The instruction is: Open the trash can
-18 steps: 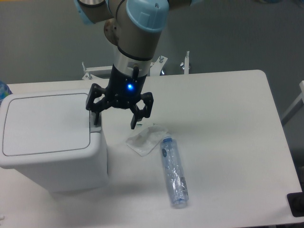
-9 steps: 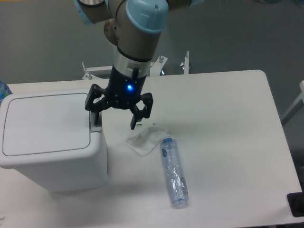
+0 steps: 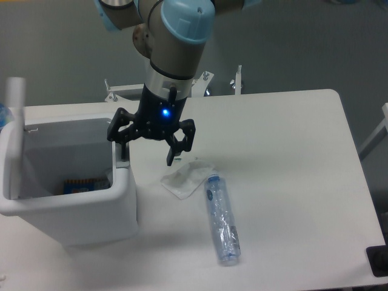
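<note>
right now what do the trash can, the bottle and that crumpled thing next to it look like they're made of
Trash can: probably white plastic, smooth and matte, with rounded moulded corners. Bottle: clear thin plastic, judging by its see-through, dented, glinting body. Crumpled thing: whitish wrinkled sheet, possibly thin plastic film or paper; the picture leaves that open.

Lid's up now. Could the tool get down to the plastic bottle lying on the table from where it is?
Probably yes. The tool is open and hangs over the trash can's right rim, while the plastic bottle lies in the open on the table. Only the crumpled wrapper sits near its cap end, not over it.
</note>
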Controlling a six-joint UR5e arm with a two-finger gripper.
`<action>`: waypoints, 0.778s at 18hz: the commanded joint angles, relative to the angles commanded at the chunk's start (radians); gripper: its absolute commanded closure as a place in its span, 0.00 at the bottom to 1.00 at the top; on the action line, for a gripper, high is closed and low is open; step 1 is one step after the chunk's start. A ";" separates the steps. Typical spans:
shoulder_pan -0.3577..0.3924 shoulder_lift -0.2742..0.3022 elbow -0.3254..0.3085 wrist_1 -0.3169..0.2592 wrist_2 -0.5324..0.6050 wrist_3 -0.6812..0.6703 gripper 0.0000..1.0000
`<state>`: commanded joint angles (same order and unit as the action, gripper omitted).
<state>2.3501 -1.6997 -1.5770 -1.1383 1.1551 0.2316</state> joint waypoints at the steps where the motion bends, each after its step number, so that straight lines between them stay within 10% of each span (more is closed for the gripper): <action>1: 0.000 0.005 0.005 0.009 -0.002 -0.002 0.00; 14: 0.127 -0.017 0.202 0.032 0.052 0.043 0.00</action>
<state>2.4773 -1.7164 -1.3745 -1.1060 1.2069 0.2744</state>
